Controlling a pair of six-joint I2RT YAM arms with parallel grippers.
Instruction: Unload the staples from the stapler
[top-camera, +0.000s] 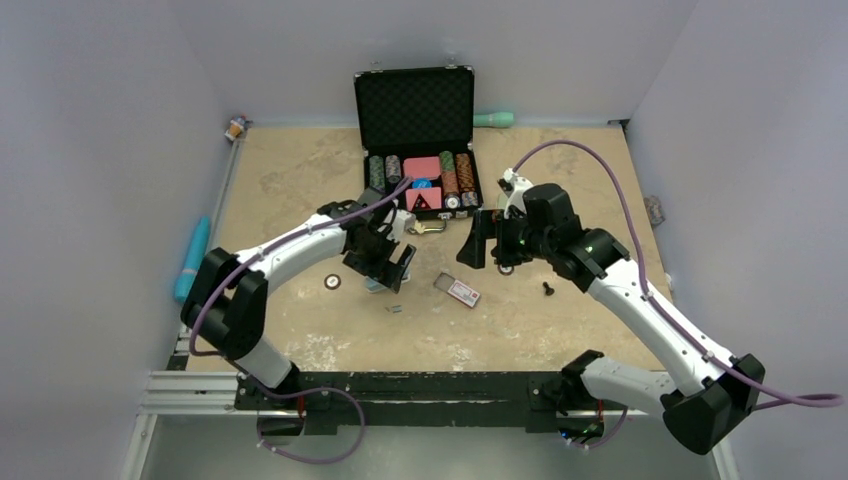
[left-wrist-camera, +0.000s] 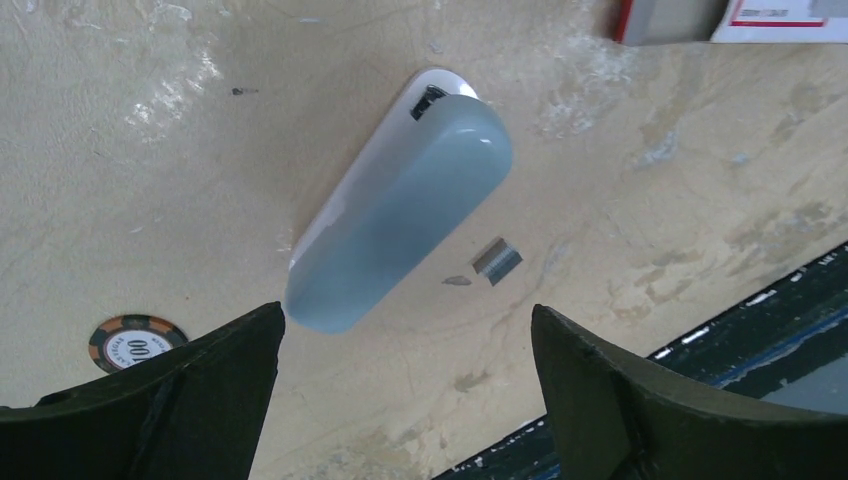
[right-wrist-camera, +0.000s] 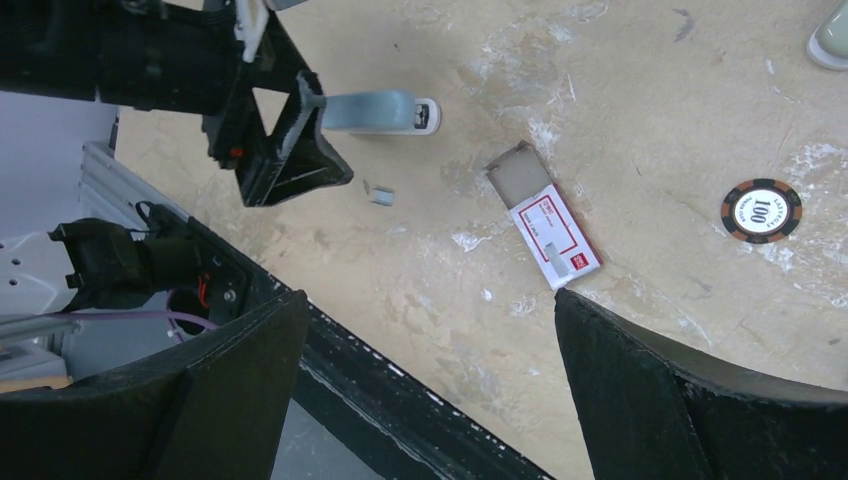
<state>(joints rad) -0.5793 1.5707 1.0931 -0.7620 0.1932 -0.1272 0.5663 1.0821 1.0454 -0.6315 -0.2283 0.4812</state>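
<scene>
Surface: a mottled beige tabletop (top-camera: 300, 190) is filling the floor of a white-walled enclosure, and an open poker chip case (top-camera: 415, 140) is standing at upper centre of the top view.
Stapler: the grey-blue stapler (left-wrist-camera: 400, 215) is lying flat on the tabletop, apparently closed. In the left wrist view its long axis is running from lower left to upper right.
Staples: a short silver strip of staples (left-wrist-camera: 497, 261) is lying on the bare tabletop just right of the stapler's lower half. It is close beside the stapler but not touching it, and a tiny loose fragment is sitting beside it.
Left gripper: the left gripper (left-wrist-camera: 405, 315) is hovering over the stapler's lower end with its fingers spread wide and gripping nothing.
Key relation: in the left wrist view the stapler's lower end is sitting between the fingers (left-wrist-camera: 230, 375), while the strip is lying above the gap and towards the right finger.
Right gripper: the right gripper (right-wrist-camera: 430, 300) is hanging wide open and empty. The stapler and strip are showing far off in the upper left of its view.
Nearer arm: the left arm, by a wide margin.
Bystanders: a red-and-white staple box (right-wrist-camera: 548, 232) is lying right of the strip in the right wrist view, and a poker chip (left-wrist-camera: 127, 343) is resting at the lower left of the left wrist view.
Judgement: one strip is looking unloaded already. I cannot tell whether more are remaining inside.
</scene>
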